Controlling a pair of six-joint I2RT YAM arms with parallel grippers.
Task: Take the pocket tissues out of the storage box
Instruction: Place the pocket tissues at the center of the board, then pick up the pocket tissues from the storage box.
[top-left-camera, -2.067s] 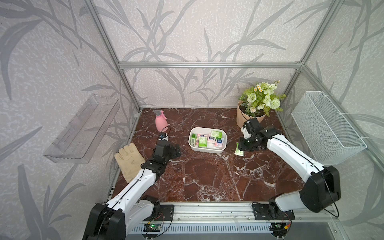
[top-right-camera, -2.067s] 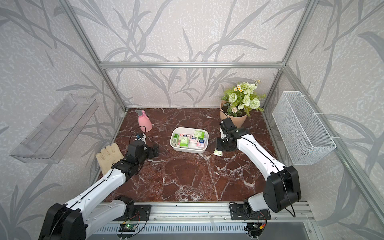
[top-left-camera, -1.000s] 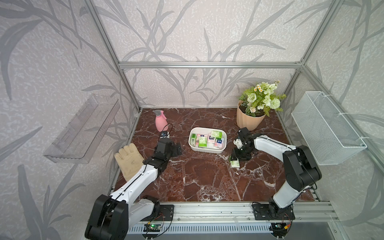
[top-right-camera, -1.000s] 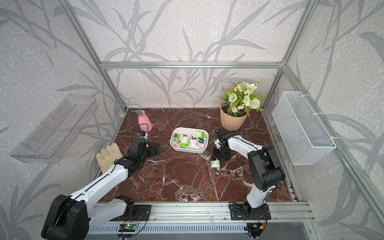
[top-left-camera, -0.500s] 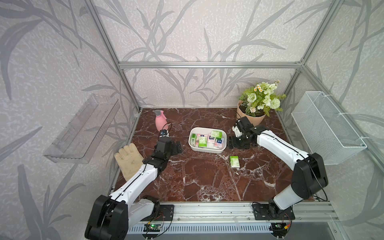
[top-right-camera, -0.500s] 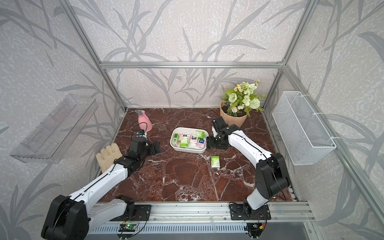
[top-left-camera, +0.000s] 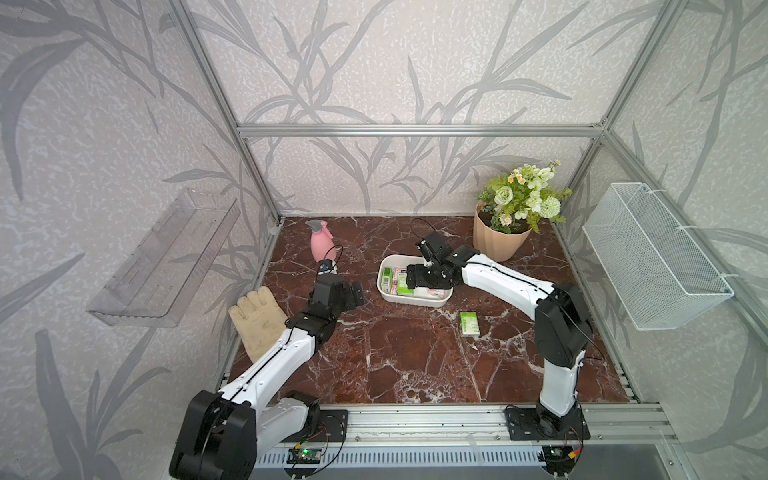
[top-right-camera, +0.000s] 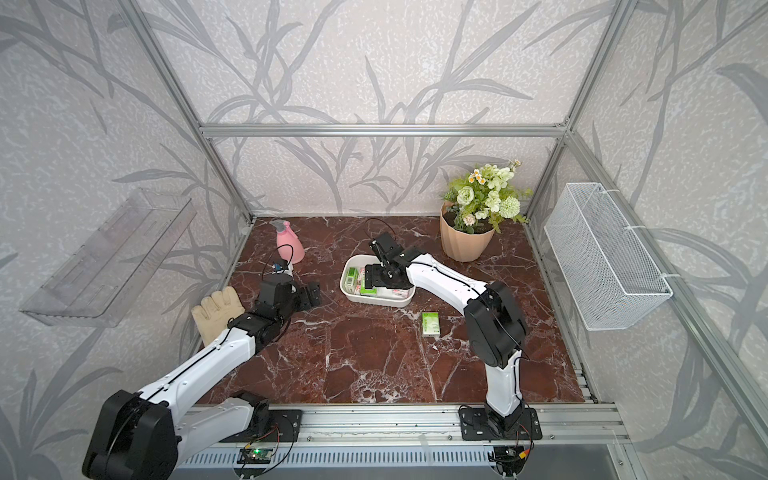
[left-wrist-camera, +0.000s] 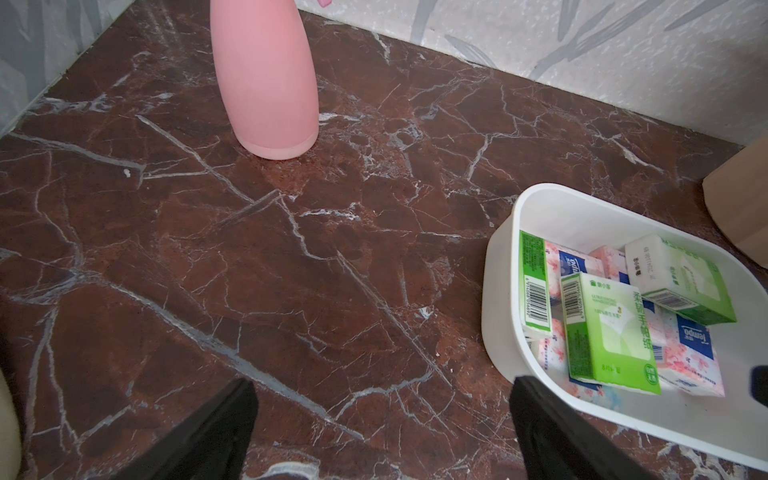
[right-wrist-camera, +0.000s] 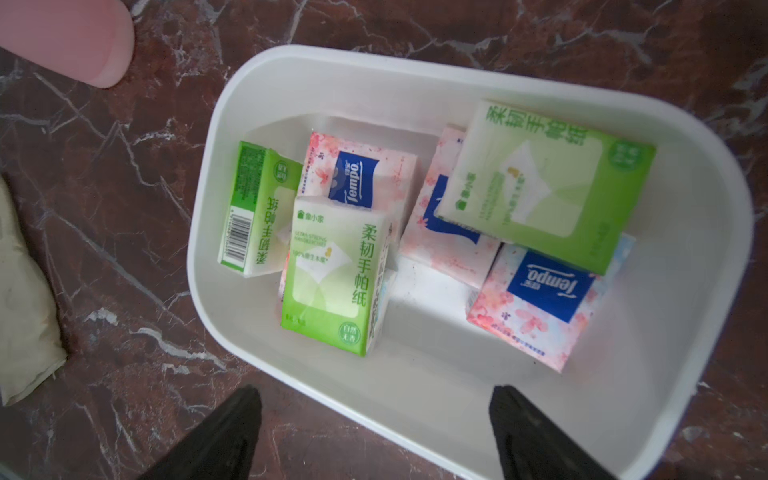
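Both top views show, nearest the front, one green packet (top-left-camera: 469, 323) lying flat on the worktop (top-left-camera: 395, 353), near the storage box (top-left-camera: 409, 300) but clear of it, seemingly set there as already taken out. Beyond it the right pincer (right-wrist-camera: 374, 395) hangs spread and empty over the box, where the other pocket tissues (right-wrist-camera: 332, 270) lie jumbled and overlapping, so a top packet looks the easiest pick. The left pincer (left-wrist-camera: 382, 382), spread wide too, holds nothing off to the box's side.

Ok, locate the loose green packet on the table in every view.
Top view: packet on the table, just in front of the box.
Top view: packet in the same place.
Left wrist: not in it.
Right wrist: not in it.
Shared landmark: the box, in all four.
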